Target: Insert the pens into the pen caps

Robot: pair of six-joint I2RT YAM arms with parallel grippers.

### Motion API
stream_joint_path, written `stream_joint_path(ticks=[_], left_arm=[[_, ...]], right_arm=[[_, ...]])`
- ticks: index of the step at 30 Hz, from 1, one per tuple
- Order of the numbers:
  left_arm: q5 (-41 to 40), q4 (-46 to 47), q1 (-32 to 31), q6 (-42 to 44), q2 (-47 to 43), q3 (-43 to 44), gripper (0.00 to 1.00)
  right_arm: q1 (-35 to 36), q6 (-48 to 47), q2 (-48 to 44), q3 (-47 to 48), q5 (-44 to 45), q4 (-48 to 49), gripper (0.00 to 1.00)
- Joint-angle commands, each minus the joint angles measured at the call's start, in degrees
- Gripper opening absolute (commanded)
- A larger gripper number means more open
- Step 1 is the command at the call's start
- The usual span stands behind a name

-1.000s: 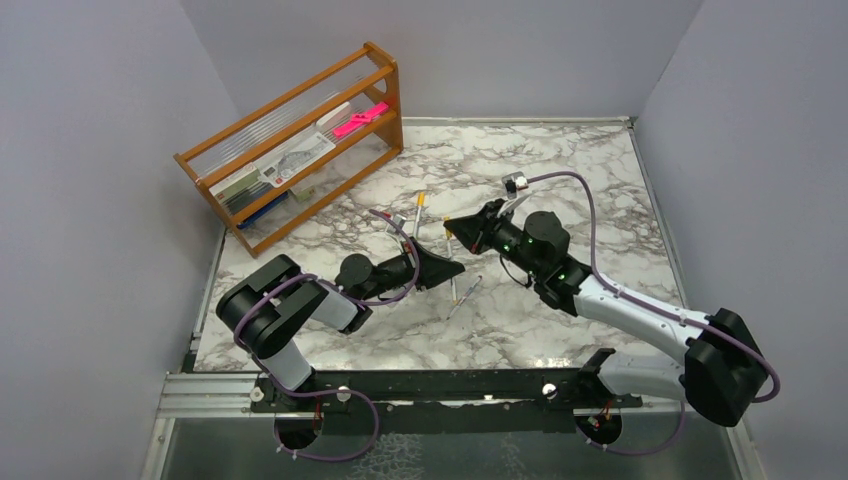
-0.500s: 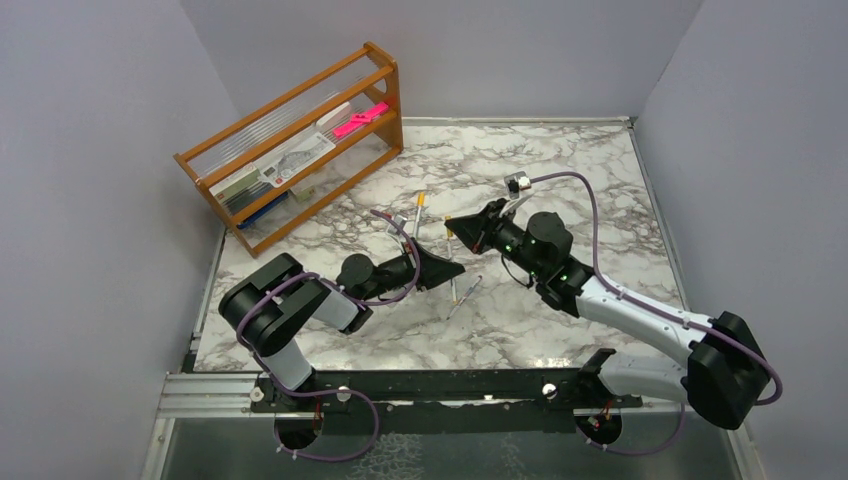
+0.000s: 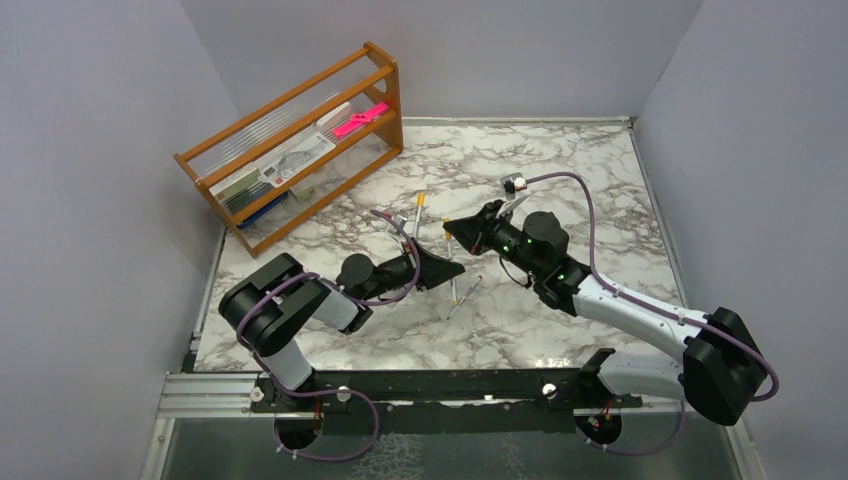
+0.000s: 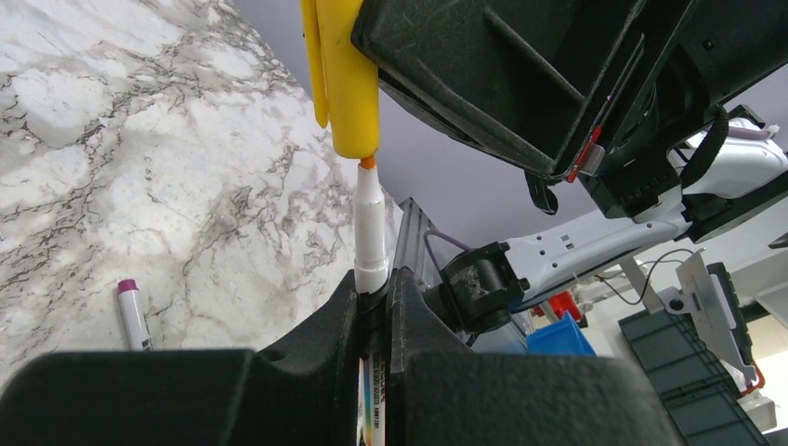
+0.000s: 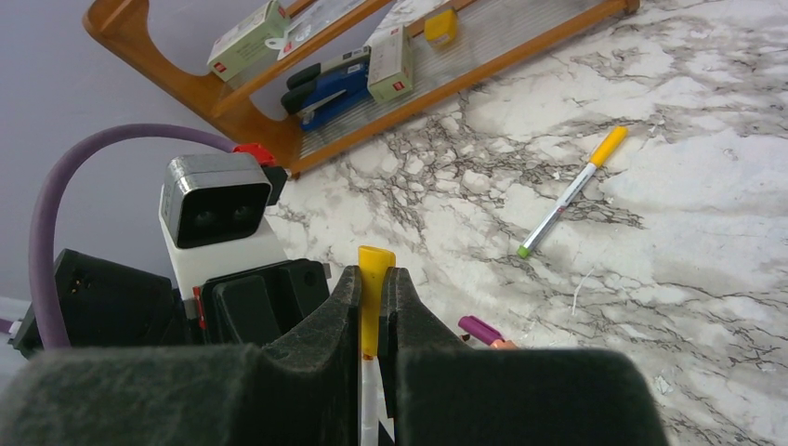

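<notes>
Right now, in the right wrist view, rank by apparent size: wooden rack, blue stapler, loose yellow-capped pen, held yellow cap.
1. wooden rack
2. blue stapler and loose yellow-capped pen: close; pen longer, stapler bulkier.
3. held yellow cap: smallest showing, though close to the camera and partly hidden.

Marble-pattern table [image 3: 560,160] top is smooth with a slight sheen. The rack [image 3: 384,70] at its far left corner is varnished orange-brown wood with clear ribbed plastic shelves. The left gripper [image 4: 374,290] and right gripper [image 5: 372,281] are matt black plastic, finely grainy; the yellow cap [image 4: 344,84] is smooth glossy plastic and the pen [image 4: 370,228] barrel smooth white plastic, satin.
</notes>
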Motion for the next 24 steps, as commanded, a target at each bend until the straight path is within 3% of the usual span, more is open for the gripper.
stream_joint_path(ticks=[1,24], left_arm=[[0.1,9.8,-0.3,0.9,-0.9,0.9,0.00],[1.6,2.3,2.3,1.8,-2.4,8.2,0.00]], right_arm=[[0.1,0.3,-0.8,-1.0,-0.7,1.5,0.02],[0.0,2.0,-7.0,-11.4,-1.3,2.9,0.02]])
